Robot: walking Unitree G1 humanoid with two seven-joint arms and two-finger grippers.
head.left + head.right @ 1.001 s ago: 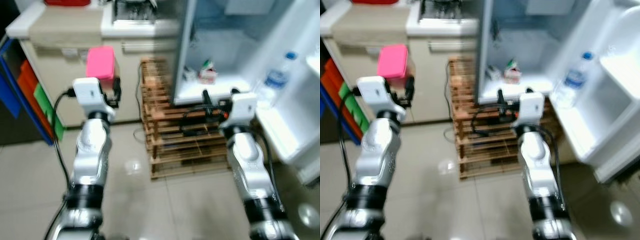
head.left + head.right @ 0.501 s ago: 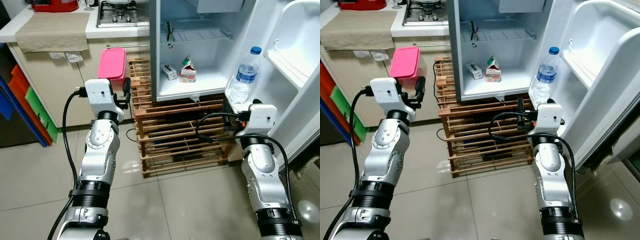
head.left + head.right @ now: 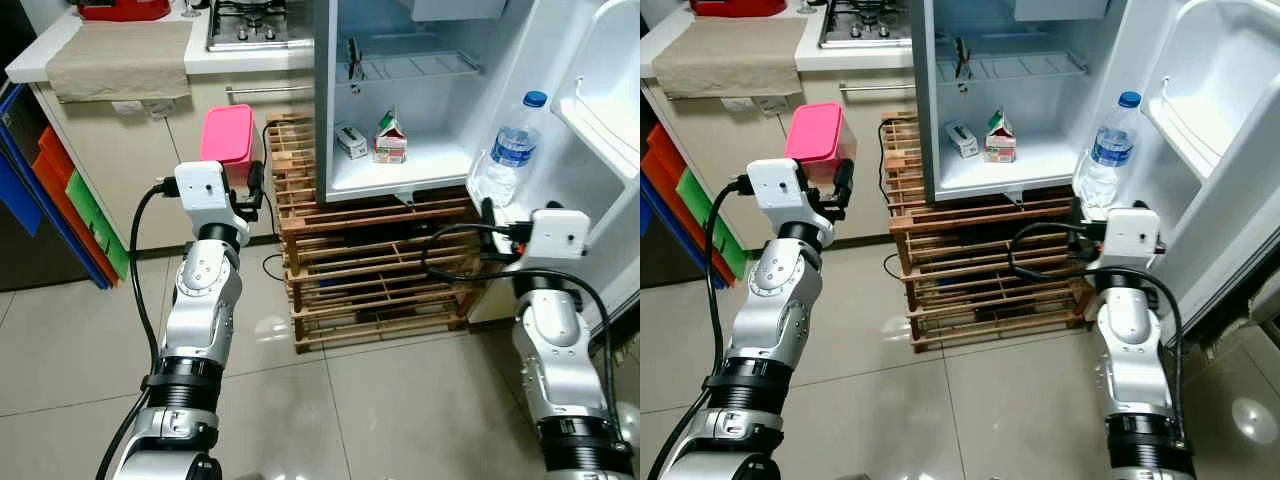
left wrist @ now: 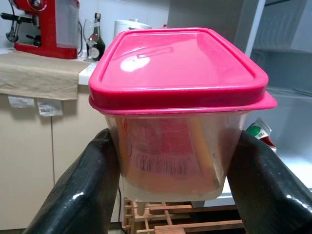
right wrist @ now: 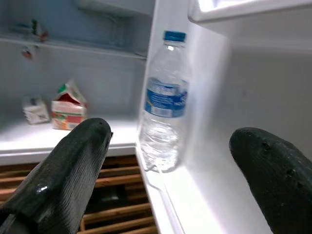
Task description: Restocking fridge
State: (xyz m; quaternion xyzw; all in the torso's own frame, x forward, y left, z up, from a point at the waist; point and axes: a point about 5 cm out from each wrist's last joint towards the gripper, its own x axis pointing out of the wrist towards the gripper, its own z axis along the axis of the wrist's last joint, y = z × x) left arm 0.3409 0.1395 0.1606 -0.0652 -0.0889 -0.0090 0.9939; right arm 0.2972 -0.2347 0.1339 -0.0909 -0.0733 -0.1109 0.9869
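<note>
The robot stands on a pale tiled floor (image 3: 80, 350) in a kitchen.

Its left gripper (image 4: 170, 165) is held up in front of it. The two black fingers (image 4: 83, 190) squeeze the sides of a clear box with a pink lid (image 4: 178, 63). The box sits upright between them, with something orange and red inside it. Seen from the head, the box is in the air in front of a cream cabinet (image 3: 110, 170), to the left of the fridge.

The right gripper (image 5: 170, 165) is up too. Its fingers (image 5: 63, 165) are wide apart with nothing between them. They point at a water bottle (image 5: 163, 112) with a blue cap that stands in the shelf of the open fridge door (image 3: 1200, 110).

Past the grippers is a wooden crate rack (image 3: 370, 270) on the floor. The small fridge (image 3: 400, 90) sits on top of it, wide open. On its bottom shelf stand a small carton (image 3: 390, 137) and a little white box (image 3: 350, 140), near each other.

Farther back are a counter with a tan cloth (image 3: 120, 55) and a stove (image 3: 260, 22).
</note>
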